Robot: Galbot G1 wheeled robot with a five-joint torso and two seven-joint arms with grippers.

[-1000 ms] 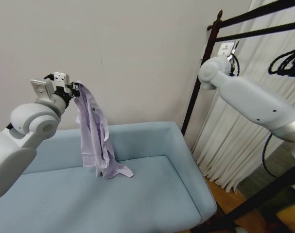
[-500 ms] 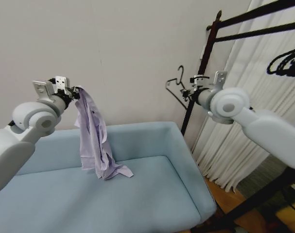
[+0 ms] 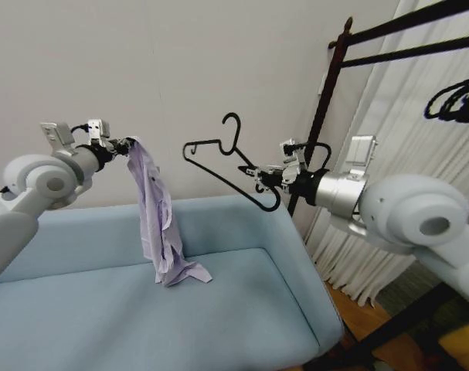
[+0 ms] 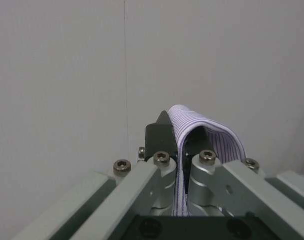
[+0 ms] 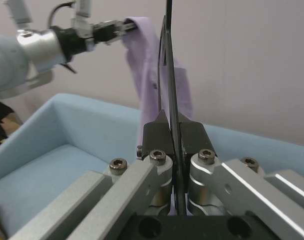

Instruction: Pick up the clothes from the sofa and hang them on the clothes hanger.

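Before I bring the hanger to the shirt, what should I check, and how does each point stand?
1. Left gripper hold on shirt: ok, jaws shut on a fold of striped cloth.
2. Right gripper hold on hanger: ok, jaws shut on its black bar.
3. Shirt lifted off sofa: not ok, its lower end lies on the seat.
4. Hanger apart from shirt: ok, open gap between them in the head view.
5. Shirt opening spread for the hanger: cannot tell, it hangs bunched.
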